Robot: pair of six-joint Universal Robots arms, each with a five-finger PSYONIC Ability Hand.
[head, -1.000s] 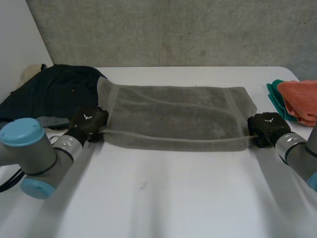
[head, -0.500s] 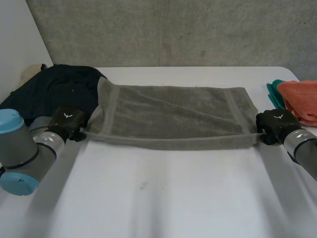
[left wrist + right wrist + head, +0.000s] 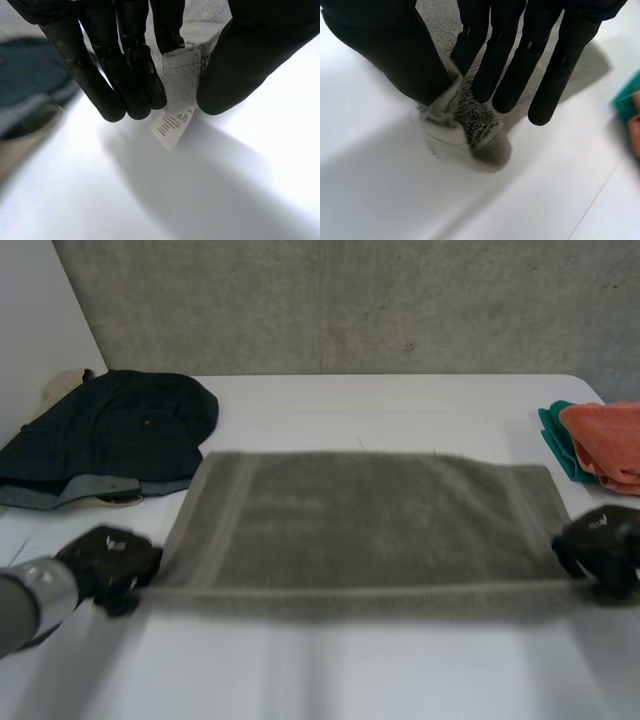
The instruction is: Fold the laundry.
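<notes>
- Both hands dragged grey towel (image 3: 360, 520) nearer, off the dark clothes pile (image 3: 110, 435).
- Left hand (image 3: 110, 556) pinches its near-left corner; right hand (image 3: 605, 540) pinches near-right corner.

A white table (image 3: 400, 410) (matte top) stands against a grey concrete wall (image 3: 350, 300).

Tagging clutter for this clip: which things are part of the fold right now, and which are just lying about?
In the job: grey towel, pinched at its near corners by the left hand and the right hand.
Lying about: dark garment heap at the far left; orange cloth and teal cloth at the table's right edge.
</notes>
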